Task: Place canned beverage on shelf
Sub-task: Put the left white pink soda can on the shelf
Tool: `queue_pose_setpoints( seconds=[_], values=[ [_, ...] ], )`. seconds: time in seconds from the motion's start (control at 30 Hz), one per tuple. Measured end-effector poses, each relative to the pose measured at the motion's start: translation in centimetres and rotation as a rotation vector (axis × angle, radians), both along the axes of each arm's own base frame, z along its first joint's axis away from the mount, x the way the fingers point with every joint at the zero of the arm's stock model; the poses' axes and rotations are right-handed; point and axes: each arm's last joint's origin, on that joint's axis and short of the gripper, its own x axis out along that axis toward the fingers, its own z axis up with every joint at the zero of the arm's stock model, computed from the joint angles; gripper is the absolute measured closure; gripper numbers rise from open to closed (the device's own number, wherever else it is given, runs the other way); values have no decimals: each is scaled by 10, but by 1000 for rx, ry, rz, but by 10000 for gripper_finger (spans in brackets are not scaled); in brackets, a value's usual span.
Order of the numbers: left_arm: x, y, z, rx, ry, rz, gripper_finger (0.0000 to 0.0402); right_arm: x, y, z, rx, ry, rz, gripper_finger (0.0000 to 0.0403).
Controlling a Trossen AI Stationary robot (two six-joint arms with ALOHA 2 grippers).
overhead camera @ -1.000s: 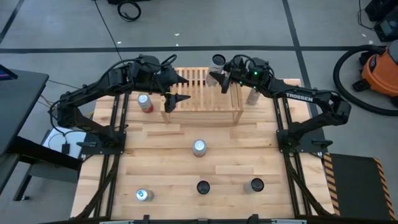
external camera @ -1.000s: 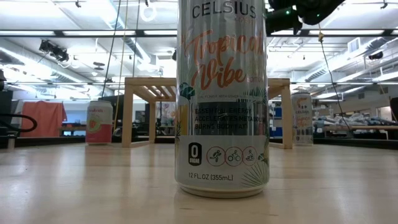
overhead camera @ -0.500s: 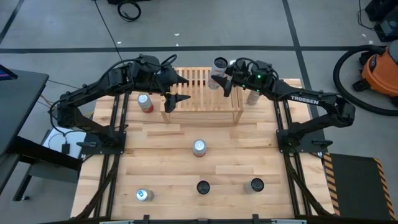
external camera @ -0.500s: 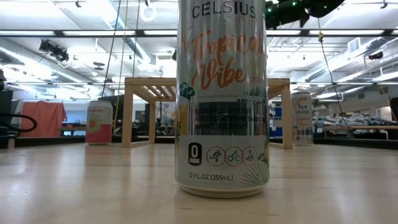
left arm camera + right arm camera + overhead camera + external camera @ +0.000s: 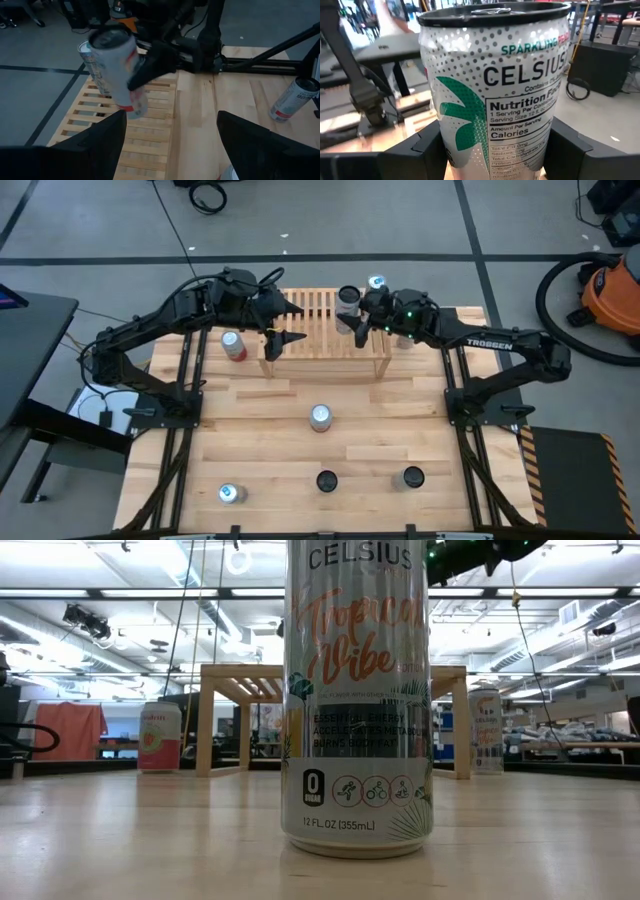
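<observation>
The shelf (image 5: 325, 345) is a light wooden slatted rack at the table's far middle. My right gripper (image 5: 355, 310) is shut on a white Celsius can (image 5: 348, 298), which it carries above the shelf's far right part. The same can (image 5: 117, 67) shows tilted in the left wrist view. Another can (image 5: 377, 282) stands at the shelf's far right corner. My left gripper (image 5: 296, 323) hovers open over the shelf's left part, touching nothing. My right gripper pinches the can's side wall (image 5: 136, 75), about halfway up, between its two fingers (image 5: 427, 147), one on each side. The fingers reach in roughly level from the table's right. The can is lifted clear above the slats and leans a little off upright.
A red can (image 5: 232, 345) stands left of the shelf and another can (image 5: 295, 100) right of it. A can (image 5: 320, 417) stands mid-table, and three more (image 5: 327, 480) along the near edge. The low view is filled by one can (image 5: 358, 690).
My right gripper has swung with the can from beyond the shelf's far edge toward the table's near edge and now hangs over the slats. The can has stayed lifted in the hold.
</observation>
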Motion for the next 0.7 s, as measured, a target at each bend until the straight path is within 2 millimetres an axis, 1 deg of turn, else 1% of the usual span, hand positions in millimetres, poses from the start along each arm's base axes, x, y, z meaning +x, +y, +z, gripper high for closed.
queue_pose_setpoints(
  seconds=[0.1,0.23,0.4,0.5,0.6,0.7],
  values=[
    [0,0,0,0,0,0,88,2,4,-2,-8,23,-16,151],
    [0,0,0,-1,-1,0,88,4,3,-6,-4,26,-32,151],
    [0,0,0,-1,-1,0,88,5,1,-26,31,58,-34,151],
    [0,0,0,-1,0,0,88,5,2,-31,25,19,-32,143],
    [0,0,0,-1,-1,0,88,4,3,-39,22,28,-27,135],
    [0,0,0,-1,-1,0,88,4,3,-40,6,27,-25,134]
  ],
)
